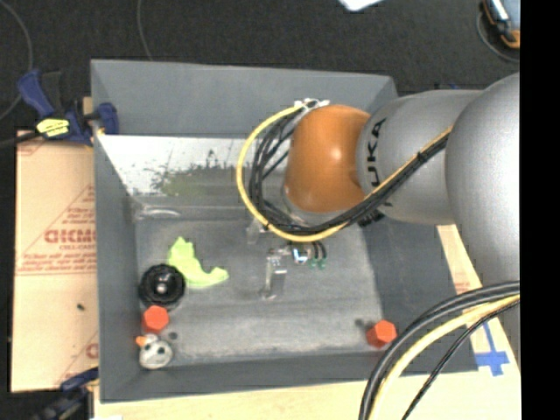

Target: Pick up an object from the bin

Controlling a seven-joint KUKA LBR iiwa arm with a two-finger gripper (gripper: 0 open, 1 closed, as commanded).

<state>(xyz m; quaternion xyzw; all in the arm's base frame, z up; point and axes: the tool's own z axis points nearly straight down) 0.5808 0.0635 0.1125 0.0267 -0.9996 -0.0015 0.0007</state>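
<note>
The gripper (273, 280) hangs low over the bare middle of the bin (118, 261), under the arm's orange cover (324, 160); whether it is open or closed cannot be told. The lime-green curved piece (194, 265) lies flat to its left, clear of the walls and so probably the easiest pick. Its long axis runs from upper left to lower right, tail toward the gripper.

place: robotics lab | signs: KUKA arm (437, 164) over grey metal bin (114, 234), cable loops (254, 178), dark carpet (219, 16)

Soft even light, pale glare on bin (175, 166) wall
</note>
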